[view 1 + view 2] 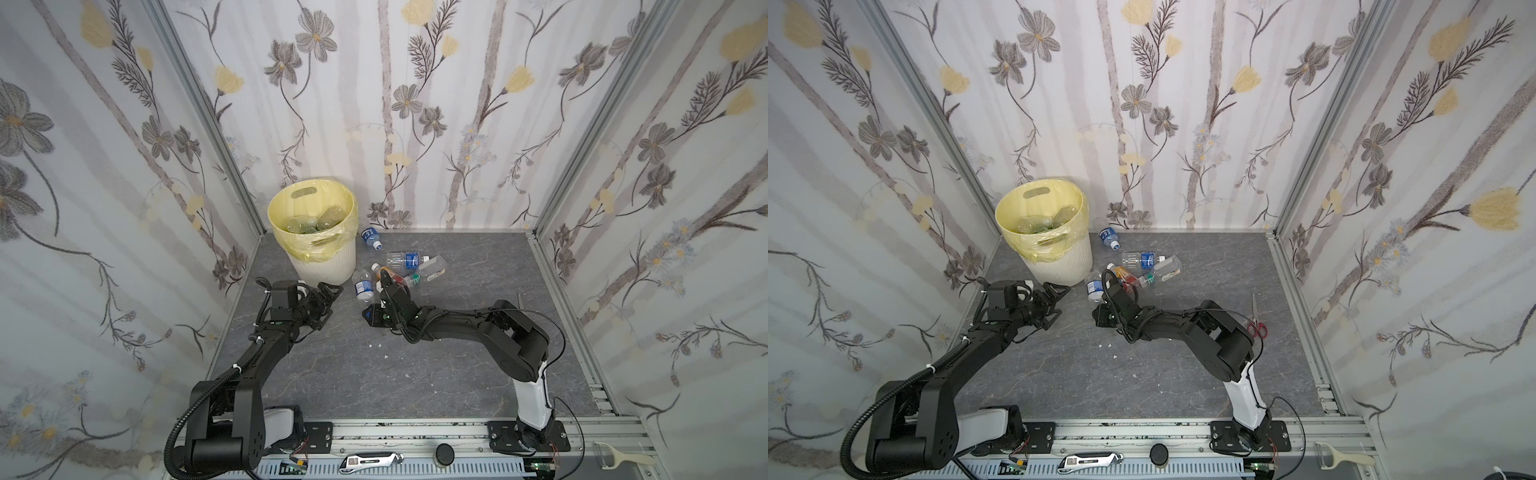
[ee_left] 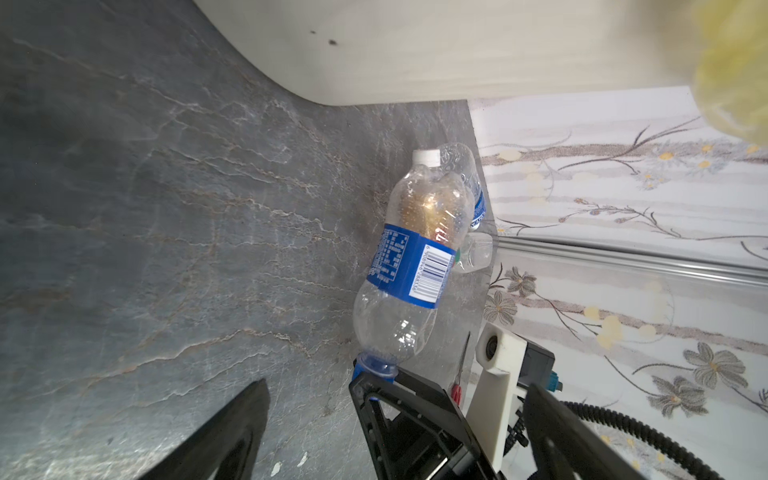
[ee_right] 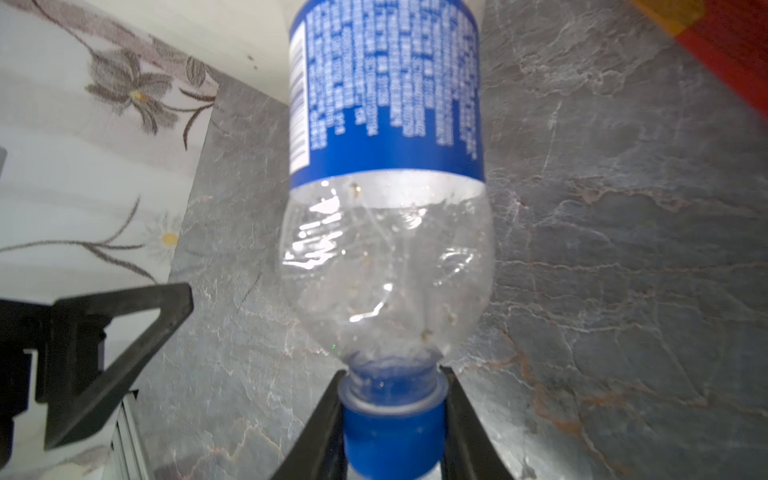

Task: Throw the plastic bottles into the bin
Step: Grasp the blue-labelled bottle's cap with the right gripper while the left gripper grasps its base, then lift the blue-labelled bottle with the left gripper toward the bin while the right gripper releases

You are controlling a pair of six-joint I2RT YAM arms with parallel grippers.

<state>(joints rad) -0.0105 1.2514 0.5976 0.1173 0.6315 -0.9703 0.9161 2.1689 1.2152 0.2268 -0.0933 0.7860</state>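
Note:
My right gripper [image 3: 395,436] is shut on the blue cap of a clear, blue-labelled plastic bottle [image 3: 386,257]. In both top views that bottle [image 1: 363,286] [image 1: 1095,287] lies just to the right of the bin's base, with the right gripper [image 1: 369,309] at its near end. The left gripper [image 1: 328,305] [image 2: 399,449] stands wide open and holds nothing, close to the left of the bottle. The cream ribbed bin [image 1: 328,262] [image 1: 1065,266] with its yellow liner holds several bottles. More bottles lie to its right: blue-labelled ones [image 1: 371,239] [image 1: 405,259], an orange-red one [image 1: 390,276] and a clear one [image 1: 432,268].
Red-handled scissors [image 1: 1256,324] lie on the grey floor beside the right arm. White crumbs [image 1: 378,345] dot the middle. A utility knife [image 1: 370,459], a black knob [image 1: 444,454] and a peeler [image 1: 623,459] sit on the front rail. Flowered walls close three sides.

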